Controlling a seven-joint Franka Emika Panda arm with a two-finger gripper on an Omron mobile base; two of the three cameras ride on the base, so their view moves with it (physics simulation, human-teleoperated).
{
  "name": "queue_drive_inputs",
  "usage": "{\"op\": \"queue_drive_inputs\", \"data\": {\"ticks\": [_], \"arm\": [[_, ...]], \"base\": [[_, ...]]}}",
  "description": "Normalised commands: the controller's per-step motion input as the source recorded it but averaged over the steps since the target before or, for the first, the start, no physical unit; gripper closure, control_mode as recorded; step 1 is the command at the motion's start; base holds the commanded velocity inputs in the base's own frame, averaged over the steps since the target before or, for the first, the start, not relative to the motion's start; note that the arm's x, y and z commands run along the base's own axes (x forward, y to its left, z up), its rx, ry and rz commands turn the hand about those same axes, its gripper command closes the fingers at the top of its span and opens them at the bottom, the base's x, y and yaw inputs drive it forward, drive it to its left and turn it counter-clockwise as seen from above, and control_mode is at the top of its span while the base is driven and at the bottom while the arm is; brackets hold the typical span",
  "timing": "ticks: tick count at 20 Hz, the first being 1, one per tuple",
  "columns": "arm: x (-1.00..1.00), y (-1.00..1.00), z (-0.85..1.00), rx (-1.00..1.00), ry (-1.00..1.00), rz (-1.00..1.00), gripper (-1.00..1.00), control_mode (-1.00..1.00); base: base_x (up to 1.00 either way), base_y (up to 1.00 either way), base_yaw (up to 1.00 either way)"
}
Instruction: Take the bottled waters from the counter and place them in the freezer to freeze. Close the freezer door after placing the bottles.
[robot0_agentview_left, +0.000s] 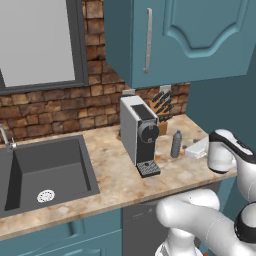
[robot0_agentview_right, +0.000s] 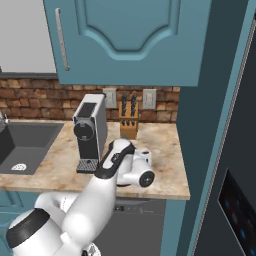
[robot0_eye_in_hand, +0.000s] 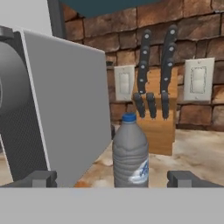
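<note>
Much of the counter scene is cut off or blocked by the arm.

The bottle (robot0_eye_in_hand: 130, 152) loses its base to the bottom of the hand view, and its label print is too blurred to read. The coffee machine (robot0_eye_in_hand: 52, 109) runs off that view's left edge. In the right base view the arm (robot0_agentview_right: 107, 175) covers the counter (robot0_agentview_right: 165, 165) just right of the machine. The sink (robot0_agentview_left: 42, 170) is cut by the left edge, and the freezer door (robot0_agentview_right: 235, 165) by the right.
</note>
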Motion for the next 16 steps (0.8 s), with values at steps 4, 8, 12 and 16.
{"op": "queue_drive_inputs", "data": {"ticks": [4,8,12,16], "arm": [[0.14,-0.04,-0.04,0.0,0.0,0.0,-1.0,-1.0],[0.0,0.0,-0.04,0.01,0.0,0.0,-1.0,-1.0],[0.03,0.0,-0.12,0.0,0.0,0.0,-1.0,-1.0],[0.18,0.0,-0.24,0.0,0.02,0.0,-1.0,-1.0]], "base": [[0.0,0.0,0.0],[0.0,0.0,0.0],[0.0,0.0,0.0],[0.0,0.0,0.0]]}}
